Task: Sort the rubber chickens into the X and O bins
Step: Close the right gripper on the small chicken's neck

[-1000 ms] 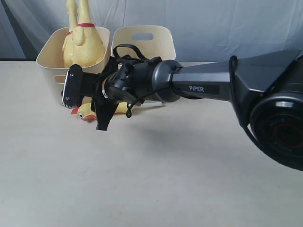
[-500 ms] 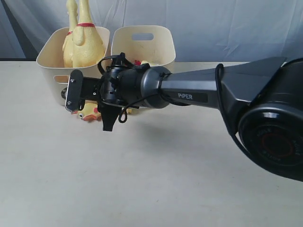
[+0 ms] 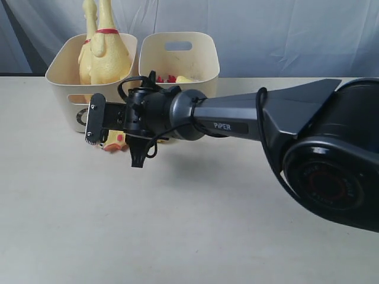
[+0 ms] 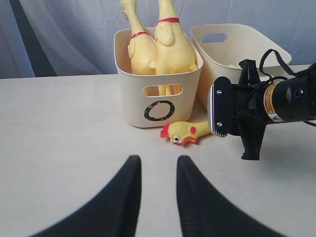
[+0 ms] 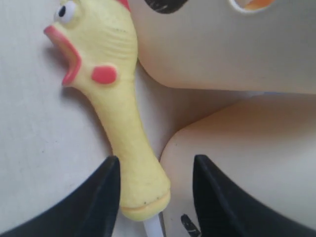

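Note:
Two long yellow rubber chickens stand upright in the O bin. A shorter chicken lies on the table in front of that bin, its neck running towards the X bin. My right gripper reaches across from the right and hovers open above the end of that neck. My left gripper hovers open over bare table, a little short of the lying chicken.
Something red and yellow shows inside the X bin. The two bins stand side by side at the table's back edge before a grey curtain. My right arm spans the middle of the table.
My right arm has dropped lower and turned, bringing its gripper down towards the short chicken's neck. The chickens, bins and left gripper have not moved.

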Available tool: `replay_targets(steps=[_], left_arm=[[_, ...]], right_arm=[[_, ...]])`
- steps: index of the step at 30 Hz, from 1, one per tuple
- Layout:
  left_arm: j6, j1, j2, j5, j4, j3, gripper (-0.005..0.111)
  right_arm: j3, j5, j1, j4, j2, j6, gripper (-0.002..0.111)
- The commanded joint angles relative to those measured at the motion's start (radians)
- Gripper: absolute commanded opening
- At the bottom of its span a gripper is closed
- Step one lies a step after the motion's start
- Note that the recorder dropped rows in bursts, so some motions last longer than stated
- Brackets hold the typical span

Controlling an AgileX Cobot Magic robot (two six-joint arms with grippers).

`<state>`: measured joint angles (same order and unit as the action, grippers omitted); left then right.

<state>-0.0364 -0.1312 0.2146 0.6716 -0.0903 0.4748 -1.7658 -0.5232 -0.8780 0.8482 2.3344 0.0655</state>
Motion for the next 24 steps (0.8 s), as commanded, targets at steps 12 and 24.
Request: replay_targets(steps=[12,24], left_arm=[[-0.001,-0.001,-0.006,-0.007,0.006,-0.003,0.025],[-0.001,-0.001,-0.006,-0.007,0.006,-0.003,0.025]], right_arm=[[-0.006,0.001,0.023,0.071,0.045,-0.002,0.045],[-0.006,0.011,0.029,0.071,0.07,-0.002,0.045]])
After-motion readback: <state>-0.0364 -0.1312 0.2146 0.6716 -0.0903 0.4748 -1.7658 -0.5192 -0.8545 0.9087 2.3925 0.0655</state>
